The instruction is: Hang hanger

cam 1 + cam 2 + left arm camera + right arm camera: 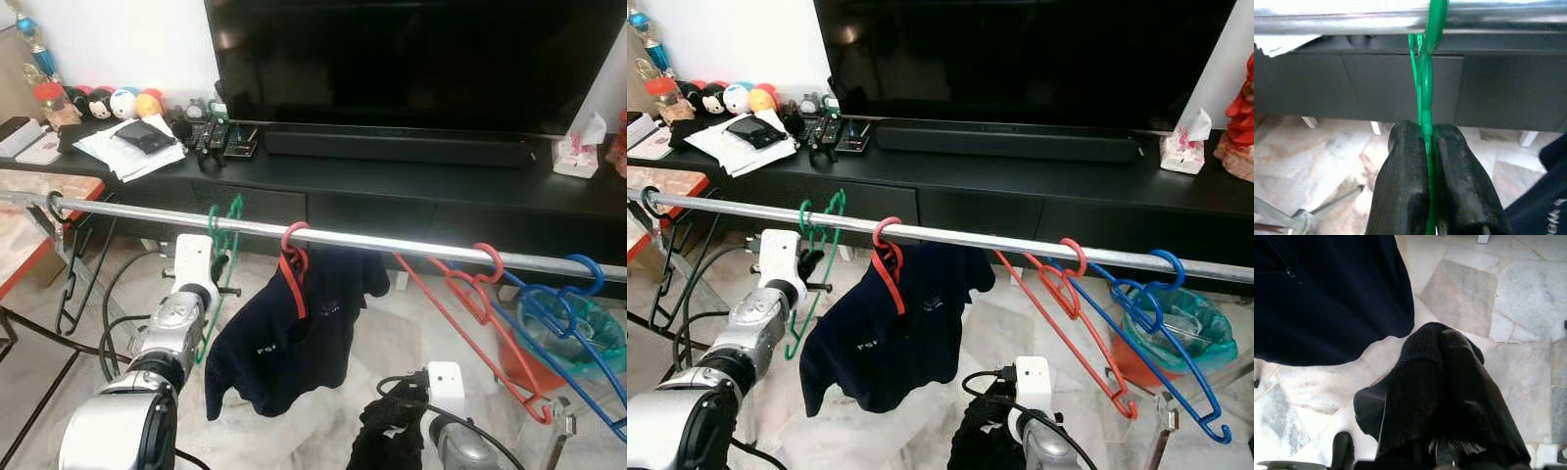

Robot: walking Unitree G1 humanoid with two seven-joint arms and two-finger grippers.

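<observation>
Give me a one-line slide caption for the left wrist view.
Left end effector pinching the green hanger, its hook over the metal rail, dark cabinet behind.

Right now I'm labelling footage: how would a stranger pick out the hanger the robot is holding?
Find the metal rail in front of the TV cabinet. Left of the navy garment, the green hanger hooks over it, pinched by the left gripper. It is the rail's only green hanger.

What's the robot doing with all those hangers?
The robot is hanging hangers on a long silver metal rail. Its left gripper is pinched shut on a thin green plastic hanger whose hook is already over the rail. Its right gripper holds a black knitted cloth low near the floor. A navy shirt on a red hanger hangs nearby.
</observation>
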